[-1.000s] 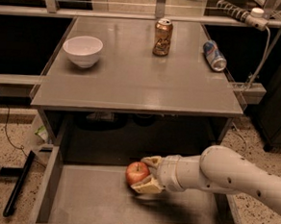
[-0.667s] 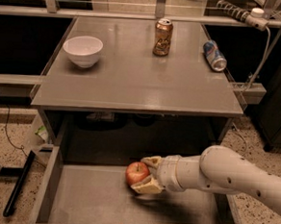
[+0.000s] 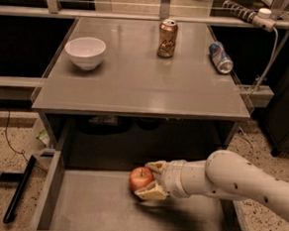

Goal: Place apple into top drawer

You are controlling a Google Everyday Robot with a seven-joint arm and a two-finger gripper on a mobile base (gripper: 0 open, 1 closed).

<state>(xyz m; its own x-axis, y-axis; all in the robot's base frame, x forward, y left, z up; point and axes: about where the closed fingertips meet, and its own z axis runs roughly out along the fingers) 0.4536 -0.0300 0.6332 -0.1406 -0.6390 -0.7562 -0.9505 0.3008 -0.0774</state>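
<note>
The red apple (image 3: 140, 178) with yellow patches sits low inside the open top drawer (image 3: 91, 208), near the middle of its grey bottom. My gripper (image 3: 152, 179) comes in from the right on a thick white arm. Its two pale fingers stand above and below the apple's right side, around it. I cannot tell whether the apple rests on the drawer bottom or hangs just above it.
On the grey tabletop (image 3: 142, 82) above stand a white bowl (image 3: 85, 52) at left, an upright brown can (image 3: 167, 38) at the back middle and a blue can lying on its side (image 3: 221, 57) at right. A black bar (image 3: 19, 188) lies on the speckled floor at left.
</note>
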